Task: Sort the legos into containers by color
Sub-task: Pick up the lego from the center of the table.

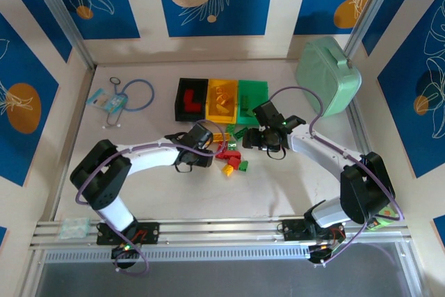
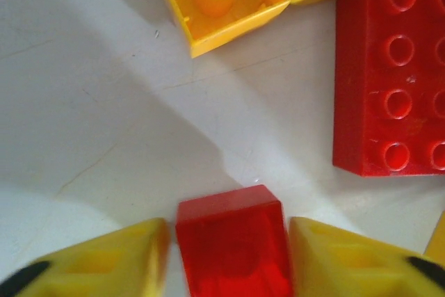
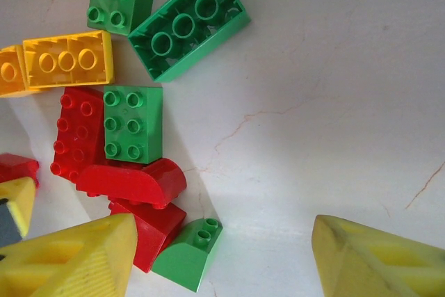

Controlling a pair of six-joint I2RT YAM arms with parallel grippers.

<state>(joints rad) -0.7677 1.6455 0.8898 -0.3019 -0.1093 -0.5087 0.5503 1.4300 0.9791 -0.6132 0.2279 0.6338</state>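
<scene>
Here the three joined containers [image 1: 222,99] sit mid-way along the table's [image 1: 208,199] far edge: the black bin [image 1: 182,88] holds a red brick [image 1: 190,104], the yellow bin [image 1: 222,81] holds yellow pieces, and the green bin's [image 1: 254,92] contents cannot be told. Just nearer, loose legos [image 1: 231,156] cluster between the arms, where the left gripper [image 2: 233,255] pinches a small red lego [image 2: 233,238] and the right gripper [image 3: 224,241] stands spread wide. The table's near half is bare, and a mint-green case [image 1: 327,74] fills the far right corner.
</scene>
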